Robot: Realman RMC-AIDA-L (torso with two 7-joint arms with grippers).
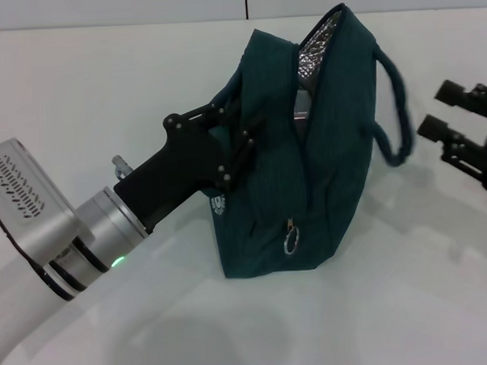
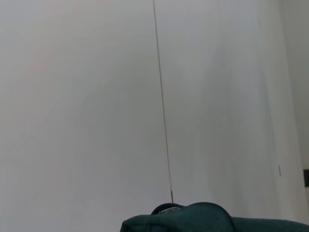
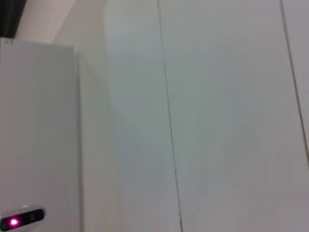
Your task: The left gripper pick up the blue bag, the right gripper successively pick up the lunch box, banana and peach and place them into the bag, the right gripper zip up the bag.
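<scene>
While left claw [image 1: 240, 138] grips blue bag [image 1: 324, 171], right claw [image 1: 460, 133] hovers.

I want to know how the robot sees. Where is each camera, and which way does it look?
Head view: up on the robot's head, looking down at the white table. It shows the left gripper shut on the bag and the right gripper open, off to the side.
Left wrist view: on the left arm, facing a white wall; only the bag's top shows, no robot parts.
Right wrist view: on the right arm, facing white panels; a robot part with a pink light shows at the left edge.
Head and left wrist views share the bag.
</scene>
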